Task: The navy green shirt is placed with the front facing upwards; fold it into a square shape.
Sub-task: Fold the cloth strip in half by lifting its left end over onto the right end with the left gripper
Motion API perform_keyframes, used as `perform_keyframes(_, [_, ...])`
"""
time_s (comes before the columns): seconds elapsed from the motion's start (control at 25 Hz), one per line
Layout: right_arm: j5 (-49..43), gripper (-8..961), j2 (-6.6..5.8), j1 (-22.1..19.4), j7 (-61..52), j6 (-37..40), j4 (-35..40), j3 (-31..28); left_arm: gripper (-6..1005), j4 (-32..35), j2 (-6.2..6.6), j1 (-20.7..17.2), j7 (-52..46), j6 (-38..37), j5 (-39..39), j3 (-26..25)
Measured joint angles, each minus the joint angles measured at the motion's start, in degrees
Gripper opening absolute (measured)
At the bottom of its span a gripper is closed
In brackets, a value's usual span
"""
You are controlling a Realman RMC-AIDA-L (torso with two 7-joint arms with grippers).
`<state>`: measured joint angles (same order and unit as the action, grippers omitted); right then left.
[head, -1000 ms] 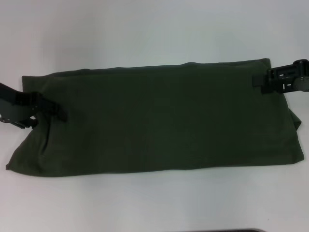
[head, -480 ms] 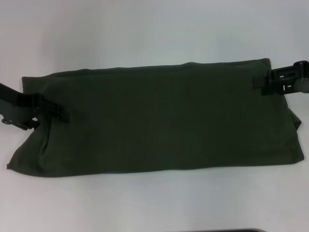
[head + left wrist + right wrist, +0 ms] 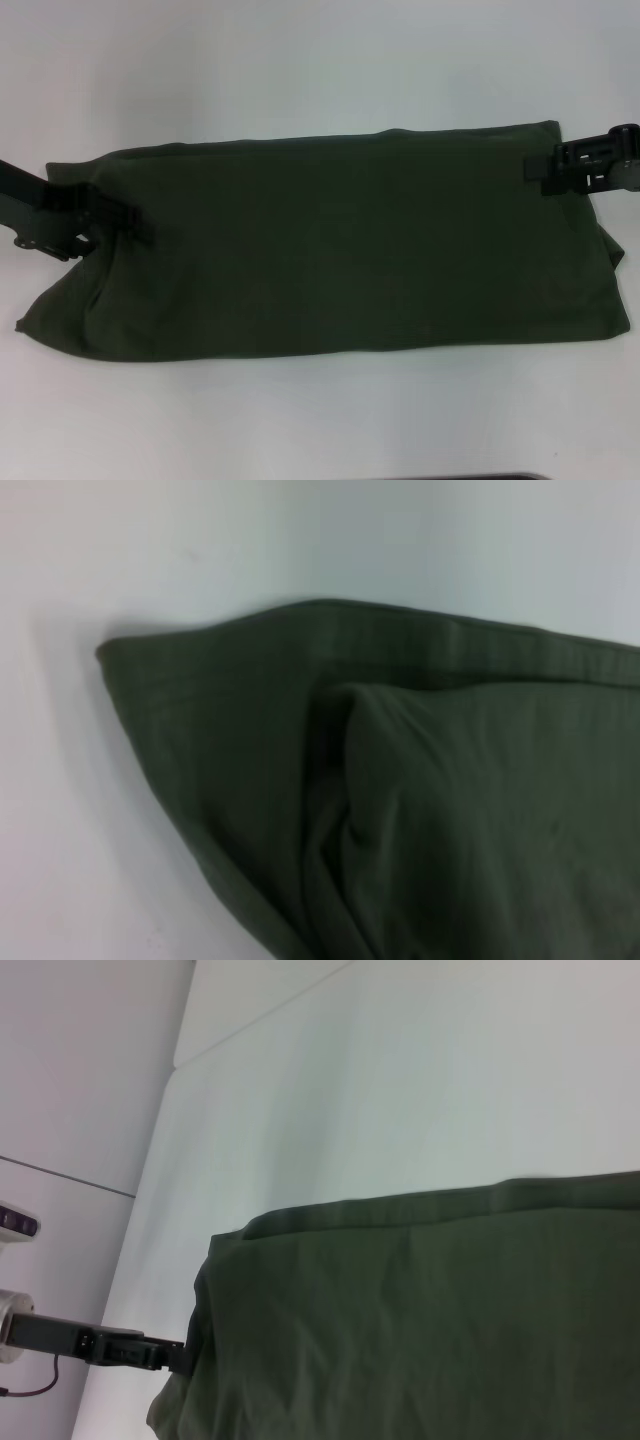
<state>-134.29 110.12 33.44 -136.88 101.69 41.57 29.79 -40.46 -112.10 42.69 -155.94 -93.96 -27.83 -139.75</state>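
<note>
I see dark olive-green cotton shirt point(image 3: 330, 245), long axis left-right across frame; left end effector point(image 3: 125, 222) at left end, right end effector point(image 3: 548, 172) upper right; grip state of both: cannot tell.

Left end effector point(image 3: 140, 226) and right end effector point(image 3: 537, 172) low, wide apart

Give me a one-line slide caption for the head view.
Dark olive-green cotton shirt, folded into a wide band on the white table, with the left gripper and right gripper at its ends.

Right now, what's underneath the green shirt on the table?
The navy green shirt lies folded into a long band on the white table, which shows all around it. Its folded-under layers and any front lettering are covered. The left gripper and right gripper sit at its ends.
</note>
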Motion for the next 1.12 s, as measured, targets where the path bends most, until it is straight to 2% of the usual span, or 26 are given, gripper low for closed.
perform_keyframes(0.32, [0.0, 646, -0.08, 0.0, 0.0, 0.0, 0.0, -0.1, 669, 0.1, 0.33, 0.0, 0.5, 0.7, 0.9, 0.8])
perform_keyframes(0.56, [0.0, 645, -0.30, -0.1, -0.1, 0.0, -0.6, -0.3, 471, 0.1, 0.55, 0.0, 0.8, -0.4, 0.7, 0.4])
perform_keyframes(0.92, [0.0, 644, -0.36, -0.1, 0.1, 0.0, -0.7, 0.0, 269, 0.8, 0.79, 0.2, 2.1, -2.3, -0.5, 0.0])
perform_keyframes(1.12, [-0.1, 645, -0.36, -0.1, 0.1, 0.0, -0.7, -0.2, 112, 1.8, 1.82, 0.2, 3.5, -3.8, -4.4, -0.2])
